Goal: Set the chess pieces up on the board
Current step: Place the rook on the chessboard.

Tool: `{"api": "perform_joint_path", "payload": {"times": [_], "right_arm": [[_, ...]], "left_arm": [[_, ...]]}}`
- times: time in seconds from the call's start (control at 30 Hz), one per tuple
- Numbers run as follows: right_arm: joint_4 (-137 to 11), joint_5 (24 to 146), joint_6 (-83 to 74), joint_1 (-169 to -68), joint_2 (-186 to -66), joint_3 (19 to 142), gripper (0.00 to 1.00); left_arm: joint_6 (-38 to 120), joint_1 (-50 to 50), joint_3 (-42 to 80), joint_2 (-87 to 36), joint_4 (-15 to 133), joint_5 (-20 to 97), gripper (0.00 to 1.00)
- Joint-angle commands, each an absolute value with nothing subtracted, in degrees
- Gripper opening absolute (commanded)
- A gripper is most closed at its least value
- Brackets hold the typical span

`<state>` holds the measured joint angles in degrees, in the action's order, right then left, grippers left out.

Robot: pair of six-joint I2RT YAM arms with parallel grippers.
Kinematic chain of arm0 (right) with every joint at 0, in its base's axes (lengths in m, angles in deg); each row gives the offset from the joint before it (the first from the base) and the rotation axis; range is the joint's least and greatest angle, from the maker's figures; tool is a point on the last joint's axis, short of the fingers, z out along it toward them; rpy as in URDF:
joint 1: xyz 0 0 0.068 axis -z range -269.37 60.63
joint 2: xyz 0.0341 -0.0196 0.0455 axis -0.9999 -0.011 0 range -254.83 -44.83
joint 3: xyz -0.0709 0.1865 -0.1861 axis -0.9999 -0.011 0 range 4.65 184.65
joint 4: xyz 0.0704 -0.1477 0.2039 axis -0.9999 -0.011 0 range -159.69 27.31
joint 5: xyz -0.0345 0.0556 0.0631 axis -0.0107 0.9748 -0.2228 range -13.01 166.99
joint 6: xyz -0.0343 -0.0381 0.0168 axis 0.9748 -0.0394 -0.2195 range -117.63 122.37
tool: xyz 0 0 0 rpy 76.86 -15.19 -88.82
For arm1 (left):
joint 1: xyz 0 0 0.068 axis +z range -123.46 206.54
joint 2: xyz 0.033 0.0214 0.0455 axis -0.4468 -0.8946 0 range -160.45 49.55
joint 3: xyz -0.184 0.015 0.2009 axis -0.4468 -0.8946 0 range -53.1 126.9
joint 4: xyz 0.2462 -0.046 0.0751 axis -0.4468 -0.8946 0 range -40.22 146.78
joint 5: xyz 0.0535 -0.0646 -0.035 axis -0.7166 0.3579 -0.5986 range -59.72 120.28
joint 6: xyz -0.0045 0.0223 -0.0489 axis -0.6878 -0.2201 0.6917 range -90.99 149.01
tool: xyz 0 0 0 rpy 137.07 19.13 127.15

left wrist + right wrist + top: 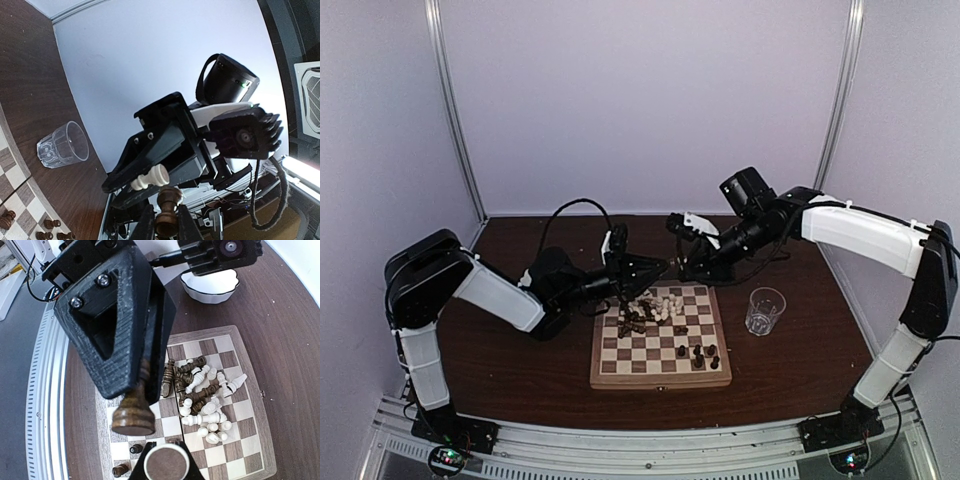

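Note:
The board (660,381) lies between the arms, with a heap of fallen dark and cream chess pieces (650,310) on its far half. A few dark pieces (700,352) stand at its near right. Both grippers meet above the far edge. My left gripper (660,266) (164,208) is shut on a dark brown piece (168,200) (132,412). Just beside it, my right gripper (686,268) (166,462) is shut on a cream-white piece (150,177), whose round base (166,466) faces the right wrist camera. The two held pieces are almost touching.
A clear drinking glass (765,310) (62,145) stands on the table right of the board. A white scalloped bowl (210,287) sits beyond the board's left side in the right wrist view. White walls enclose the brown table on three sides.

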<state>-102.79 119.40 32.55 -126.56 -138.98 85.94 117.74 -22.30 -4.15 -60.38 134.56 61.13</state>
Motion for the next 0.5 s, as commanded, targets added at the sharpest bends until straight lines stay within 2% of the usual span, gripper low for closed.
{"api": "perform_joint_path", "payload": {"times": [0.0, 0.1, 0.3, 0.47], "right_arm": [[-101.23, 120.22, 31.76, -126.2, -137.42, 85.29, 0.06], [-102.84, 118.29, 32.83, -125.91, -139.03, 85.01, 0.06], [-111.49, 105.68, 39.05, -125.76, -147.35, 87.04, 0.06], [-111.99, 100.14, 38.79, -126.05, -152.11, 86.62, 0.06]], "left_arm": [[117.8, -21.67, -4.88, -60.54, 137.73, 60.78, 0.04], [117.52, -20.84, -6.15, -59.28, 137.75, 60.87, 0.04], [115.71, -18.46, -12.67, -54.06, 133.62, 61.08, 0.02], [105.33, -17.75, -15.66, -44.74, 115.7, 61.41, 0.01]]}}
